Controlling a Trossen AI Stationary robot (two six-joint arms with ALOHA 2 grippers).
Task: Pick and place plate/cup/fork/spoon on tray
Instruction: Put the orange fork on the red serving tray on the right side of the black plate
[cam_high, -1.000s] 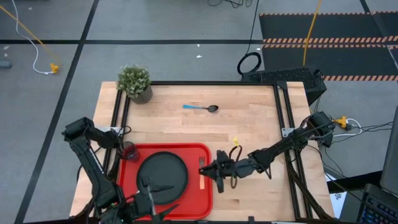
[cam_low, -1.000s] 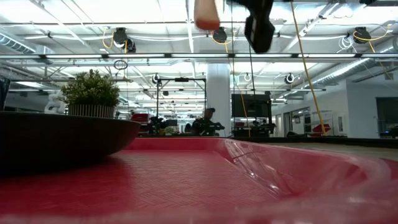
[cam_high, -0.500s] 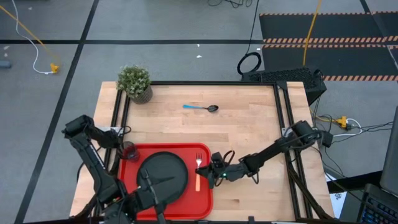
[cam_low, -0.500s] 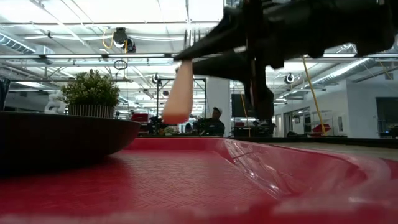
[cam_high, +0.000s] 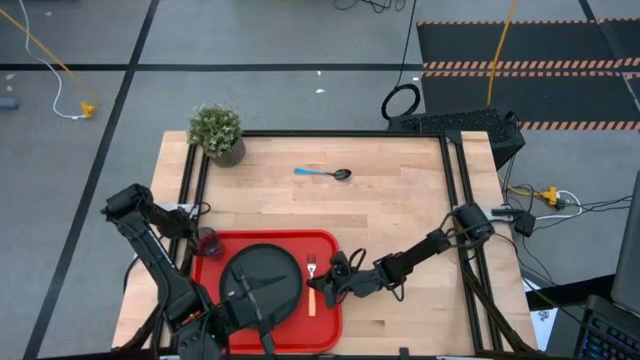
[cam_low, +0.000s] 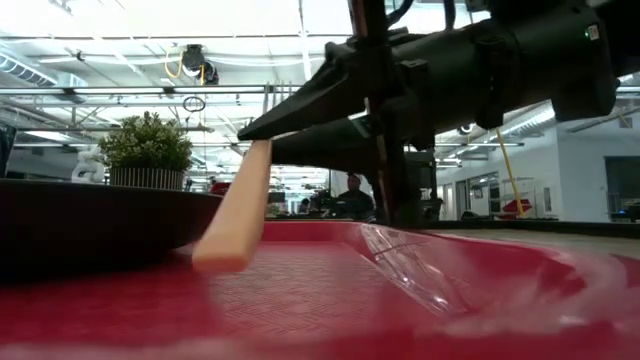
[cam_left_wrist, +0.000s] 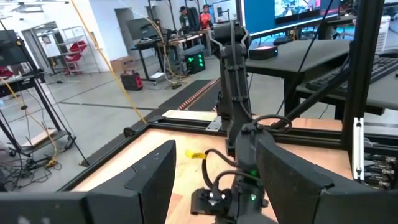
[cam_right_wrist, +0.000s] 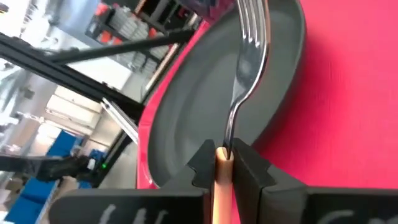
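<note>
Since the earlier frames, the right gripper (cam_high: 328, 287) has carried the fork (cam_high: 311, 283) down and leftward over the tray (cam_high: 328, 243), and the handle's free end, previously high above the tray floor in the low view, now hangs just above the tray surface. The right gripper's fingers (cam_right_wrist: 252, 167) are pinched on the orange handle near its junction with the metal neck. In the high view the fork lies along the tray's right-hand strip, tines pointing toward the far edge, just beside the plate (cam_high: 262, 278). In the right wrist view the tines (cam_right_wrist: 250, 18) overlap the plate rim (cam_right_wrist: 292, 74); contact cannot be determined. The plate rests at the centre of the tray. The cup (cam_high: 208, 242) is at the tray's far left corner; whether it stands inside the rim cannot be determined. The spoon (cam_high: 324, 173) lies on the table (cam_high: 400, 200) well apart from the tray, toward the far side, with the potted plant (cam_high: 217, 132) at the far left corner. The left gripper (cam_high: 247, 318) hovers over the near part of the tray by the plate, its fingers (cam_left_wrist: 152, 177) spread apart and holding nothing.
</note>
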